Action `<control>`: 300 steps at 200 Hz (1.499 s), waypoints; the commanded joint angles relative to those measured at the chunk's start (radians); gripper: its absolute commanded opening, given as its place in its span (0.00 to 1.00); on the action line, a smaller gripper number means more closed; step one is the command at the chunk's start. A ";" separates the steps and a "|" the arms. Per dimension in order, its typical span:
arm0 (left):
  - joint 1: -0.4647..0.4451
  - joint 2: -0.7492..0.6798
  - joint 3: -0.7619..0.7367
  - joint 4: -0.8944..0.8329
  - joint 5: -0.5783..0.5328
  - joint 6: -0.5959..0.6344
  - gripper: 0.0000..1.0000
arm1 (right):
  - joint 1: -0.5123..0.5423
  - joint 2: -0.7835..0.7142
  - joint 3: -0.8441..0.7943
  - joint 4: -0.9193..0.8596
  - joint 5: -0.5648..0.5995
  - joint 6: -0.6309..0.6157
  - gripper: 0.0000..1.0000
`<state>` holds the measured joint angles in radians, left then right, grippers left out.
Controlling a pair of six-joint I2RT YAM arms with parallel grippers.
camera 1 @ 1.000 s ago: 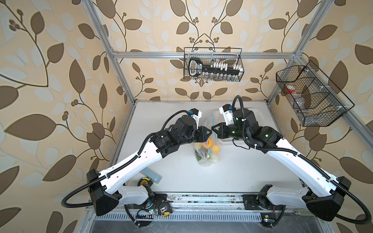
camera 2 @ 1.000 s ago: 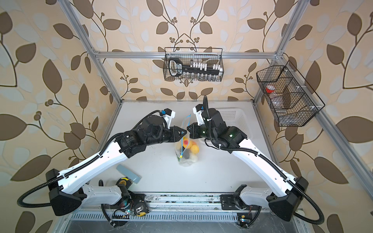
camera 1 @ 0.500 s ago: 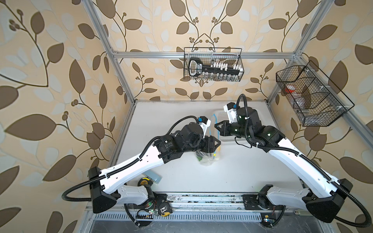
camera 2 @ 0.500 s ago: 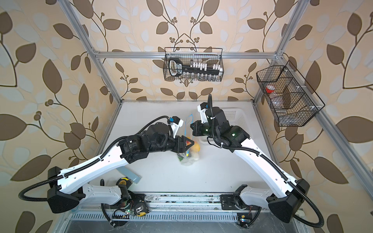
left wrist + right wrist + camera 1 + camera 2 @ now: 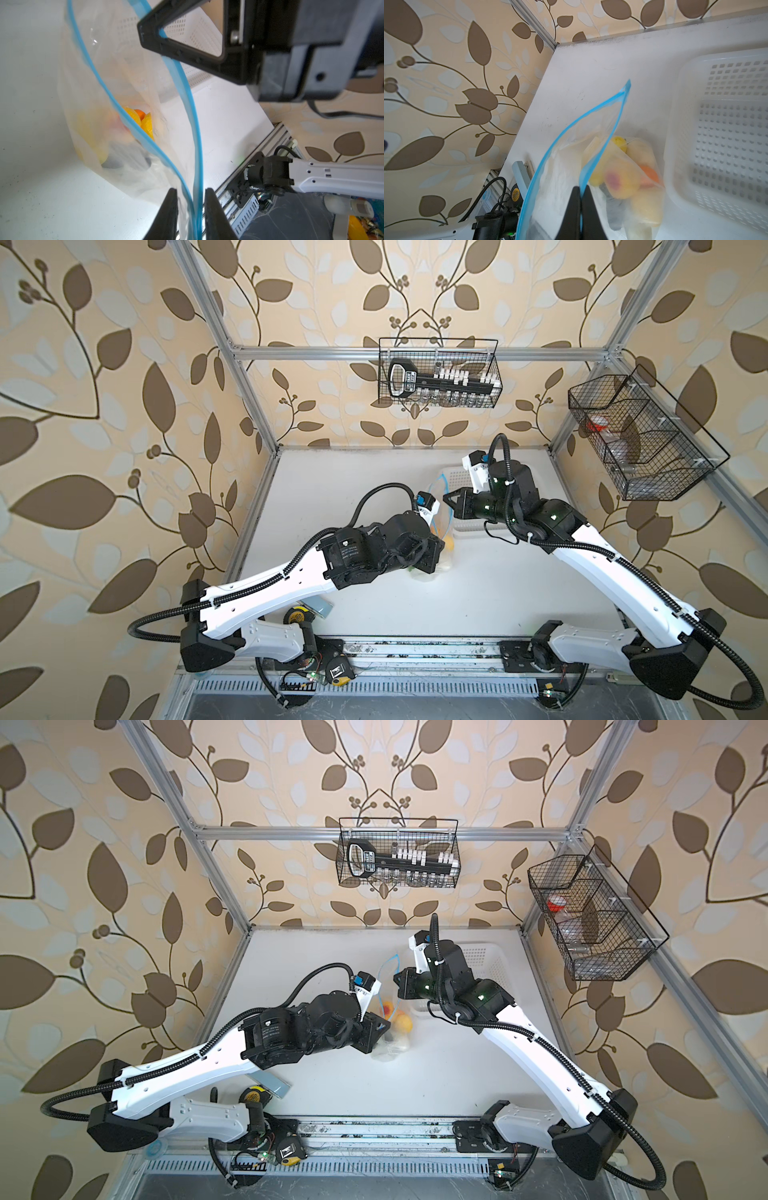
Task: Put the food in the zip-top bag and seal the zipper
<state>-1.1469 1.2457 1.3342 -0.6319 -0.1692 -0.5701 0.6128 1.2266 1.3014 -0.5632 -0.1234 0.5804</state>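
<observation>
Left wrist view: the left pincer (image 5: 190, 191) straddles the narrow light-blue zipper (image 5: 186, 93) of the large clear crinkly zip-top bag (image 5: 93, 83). Its jaws stand slightly apart, with a sliver of gap either side of the two strips, so it grips nothing. Farther along the same mouth, the right pincer (image 5: 581, 189) is clenched on one strip of the zipper and holds that lip raised. Between the two pincers the strips bow apart and the mouth gapes in a long lens shape. The bag's walls are wrinkled and cloudy. The toy food (image 5: 146, 126), yellow, orange and yellow-pink pieces over darker lumps, lies heaped in the bag's bottom.

In both top views the bag stands about mid-table, close against the near-left corner of the white perforated plastic basket (image 5: 675, 135); whether the two touch cannot be told. Bare white table (image 5: 436, 1073) spreads from the bag toward the left frame post and toward the near metal rail (image 5: 374, 1129). At the near-left edge a yellow-and-black tape measure (image 5: 251, 1096) and a flat grey piece (image 5: 272, 1083) lie under the left arm, well apart from the bag.
</observation>
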 commanded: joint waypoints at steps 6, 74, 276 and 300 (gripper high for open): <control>-0.015 -0.018 0.046 -0.016 -0.061 0.022 0.07 | -0.004 -0.027 -0.015 0.025 0.013 0.005 0.04; -0.014 -0.067 0.041 -0.056 -0.138 0.064 0.00 | -0.063 -0.062 -0.031 0.069 -0.029 -0.014 0.50; -0.007 -0.248 -0.036 -0.106 -0.402 0.556 0.00 | -0.422 -0.055 -0.162 0.102 -0.930 -1.413 0.78; -0.007 -0.274 -0.065 -0.080 -0.400 0.602 0.00 | -0.445 -0.017 -0.160 0.126 -0.930 -1.412 0.78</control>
<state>-1.1526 1.0023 1.2900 -0.7895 -0.5335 -0.0654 0.1860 1.1820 1.1118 -0.3519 -0.9737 -0.7147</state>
